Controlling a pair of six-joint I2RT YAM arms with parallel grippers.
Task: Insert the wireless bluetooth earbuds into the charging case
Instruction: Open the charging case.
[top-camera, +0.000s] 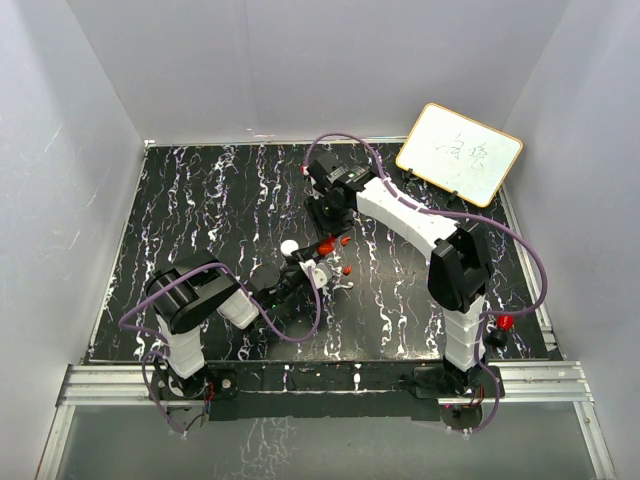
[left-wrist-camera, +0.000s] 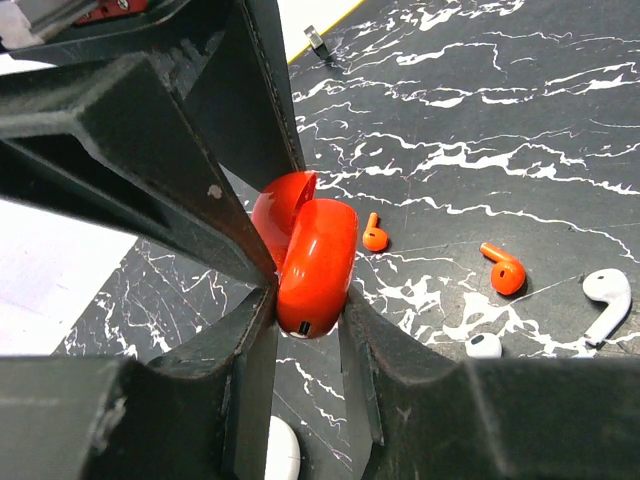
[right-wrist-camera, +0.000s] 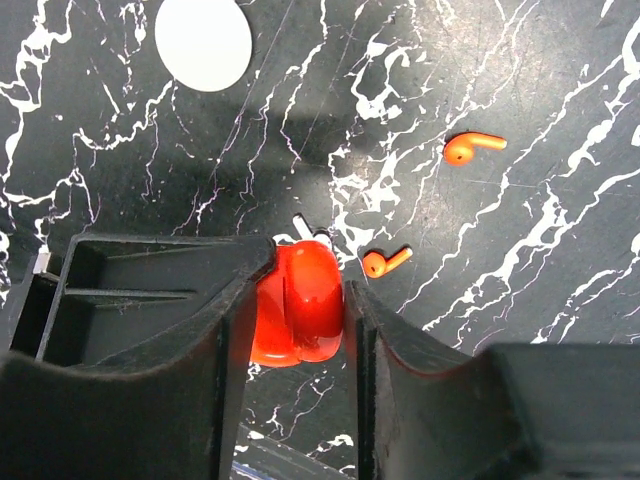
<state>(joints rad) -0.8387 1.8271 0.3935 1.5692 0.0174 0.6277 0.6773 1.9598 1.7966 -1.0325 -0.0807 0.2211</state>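
- Left hand (left-wrist-camera: 305, 325) — narrowed onto the red case (left-wrist-camera: 320, 255), which it grips on edge between both fingers; the case's two halves stand slightly apart.
- Right hand (right-wrist-camera: 300, 300) — opening, letting go of the case; the two hands meet near the middle of the marbled surface (top-camera: 200, 200).
- Earbuds (left-wrist-camera: 375, 233) — both red pieces lie loose on the surface, outside the case: one just beside it, the second earbud (left-wrist-camera: 505, 270) farther off.
- White earbuds (left-wrist-camera: 605, 300) and a white disc (right-wrist-camera: 203, 42) lie near.
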